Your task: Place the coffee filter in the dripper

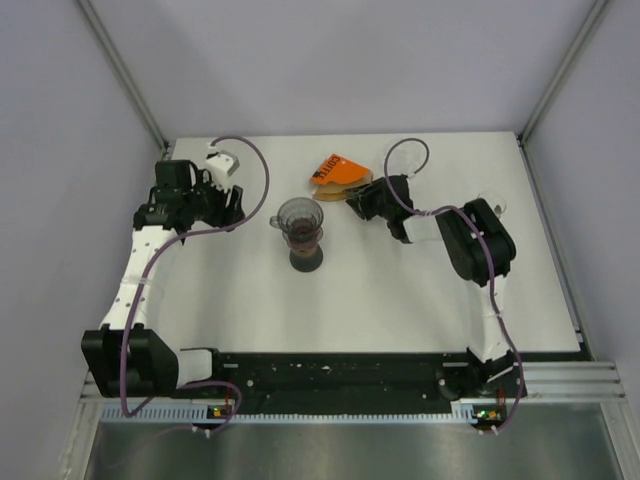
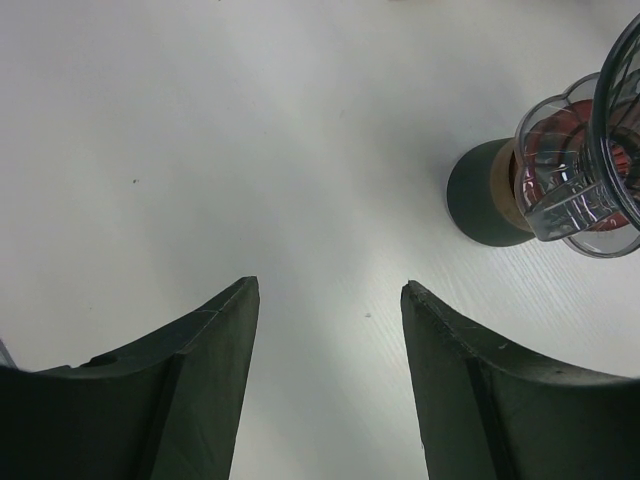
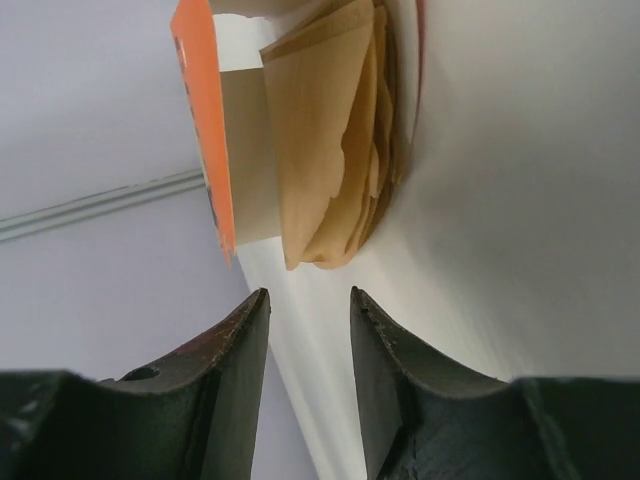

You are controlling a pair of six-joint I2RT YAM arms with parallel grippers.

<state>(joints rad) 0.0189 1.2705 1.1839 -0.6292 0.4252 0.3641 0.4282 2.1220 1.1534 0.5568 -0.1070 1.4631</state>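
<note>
Orange box [image 1: 335, 168] holding paper filters [image 3: 330, 140], dripper [image 1: 297, 222] apart

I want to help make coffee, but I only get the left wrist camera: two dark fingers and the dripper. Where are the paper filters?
Observer: The filters lie in an open orange pack at the far side of the table, just beyond the dripper.
Operator: Is the other arm near them?
Observer: Yes, the right gripper points at the pack's open end, close to it.
Operator: Did it grab one?
Observer: Not yet. Its fingers are apart with nothing between them.
</note>
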